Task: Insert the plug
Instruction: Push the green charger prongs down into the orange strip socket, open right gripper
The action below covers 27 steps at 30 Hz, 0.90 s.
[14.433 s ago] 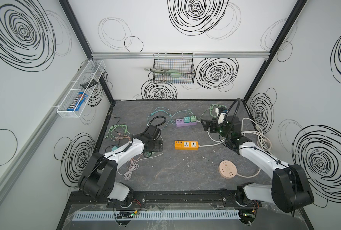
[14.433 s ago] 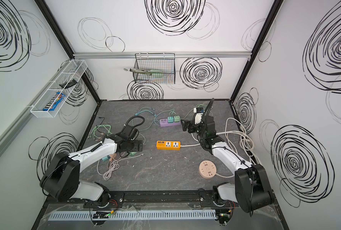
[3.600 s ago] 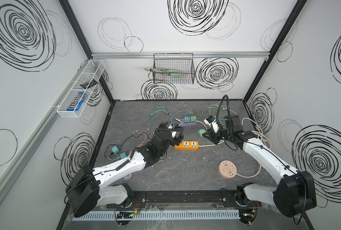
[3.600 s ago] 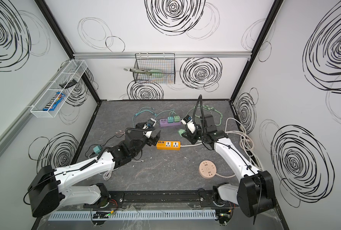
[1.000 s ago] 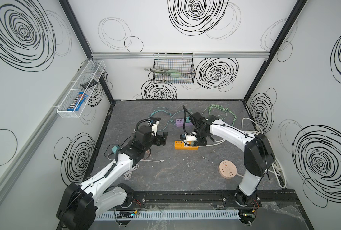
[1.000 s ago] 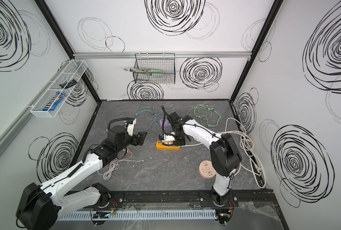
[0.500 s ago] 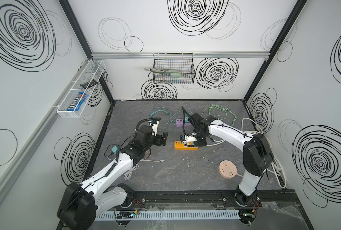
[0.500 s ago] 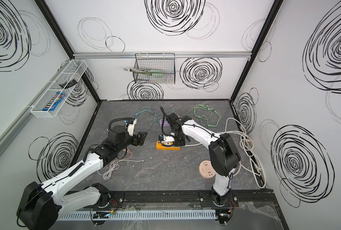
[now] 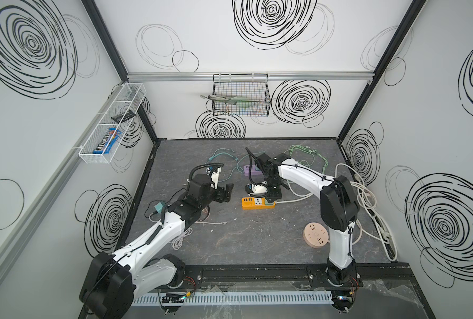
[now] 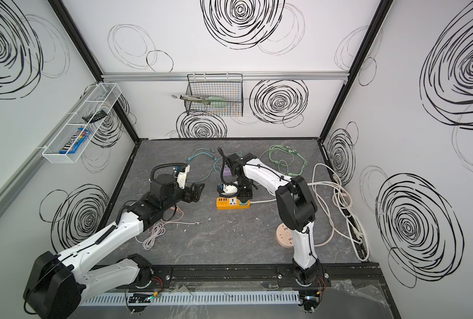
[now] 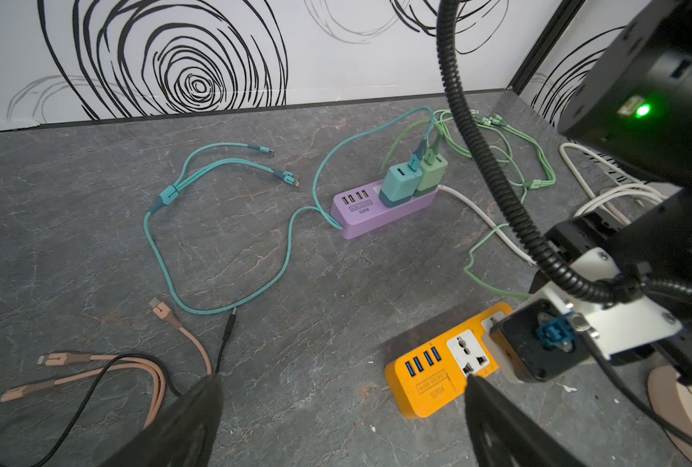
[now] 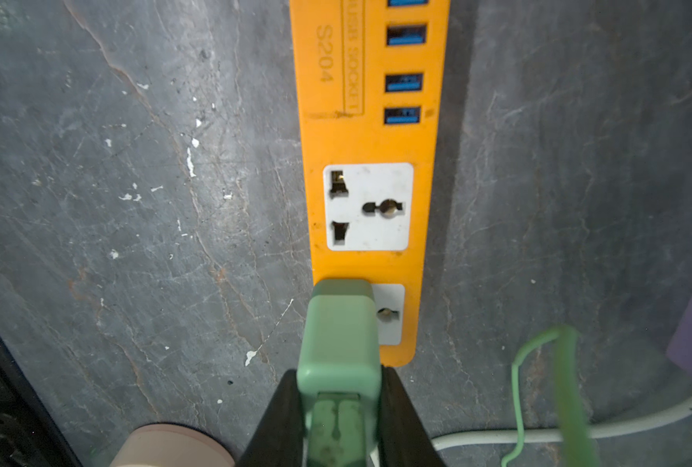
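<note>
Green plug [image 12: 338, 335] is clamped in the right gripper [image 12: 339, 374], its nose at the end socket of the orange power strip [image 12: 368, 137]. The strip lies on the grey bench [image 12: 134, 242] near the centre of both top views. To the strip's left, well apart, the left gripper [image 9: 225, 193] hangs with its jaws spread wide.

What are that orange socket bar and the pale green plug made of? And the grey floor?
Orange socket bar: likely plastic, matte, with moulded-in lettering.
Pale green plug: smooth plastic, rounded edges, slight sheen.
Grey floor: stone-look veining; real slate or printed sheet, unclear.
</note>
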Each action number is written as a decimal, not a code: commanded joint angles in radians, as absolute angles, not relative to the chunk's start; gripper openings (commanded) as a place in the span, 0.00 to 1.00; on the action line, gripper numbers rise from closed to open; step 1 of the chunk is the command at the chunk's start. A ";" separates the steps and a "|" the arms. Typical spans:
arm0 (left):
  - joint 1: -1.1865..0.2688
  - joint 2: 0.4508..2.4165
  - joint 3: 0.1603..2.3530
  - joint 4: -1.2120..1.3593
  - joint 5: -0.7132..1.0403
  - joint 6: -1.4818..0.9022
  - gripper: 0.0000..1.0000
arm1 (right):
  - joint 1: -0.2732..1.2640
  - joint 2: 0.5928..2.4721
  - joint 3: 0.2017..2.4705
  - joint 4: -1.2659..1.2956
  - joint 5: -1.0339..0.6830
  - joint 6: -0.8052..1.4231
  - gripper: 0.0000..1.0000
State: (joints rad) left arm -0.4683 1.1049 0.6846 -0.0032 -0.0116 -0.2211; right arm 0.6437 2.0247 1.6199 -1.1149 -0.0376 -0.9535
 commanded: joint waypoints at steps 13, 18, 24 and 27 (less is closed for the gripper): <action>-0.409 1.116 0.695 0.009 -0.112 -0.285 0.96 | 0.637 1.982 1.490 -0.949 -0.074 -0.870 0.45; -0.378 1.117 0.690 -0.015 -0.193 -0.310 0.96 | 0.634 1.899 1.458 -0.927 -0.082 -0.836 0.84; -0.364 1.135 0.710 -0.085 -0.388 -0.395 0.96 | 0.624 1.787 1.375 -0.868 -0.073 -0.825 0.97; -0.357 1.147 0.731 -0.131 -0.475 -0.465 0.96 | 0.618 1.716 1.326 -0.827 -0.079 -0.820 0.97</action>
State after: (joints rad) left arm -0.3695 1.1336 0.6914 -0.0902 -0.3313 -0.3695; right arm 0.6270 1.7863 1.3590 -0.8688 -0.0666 -0.8272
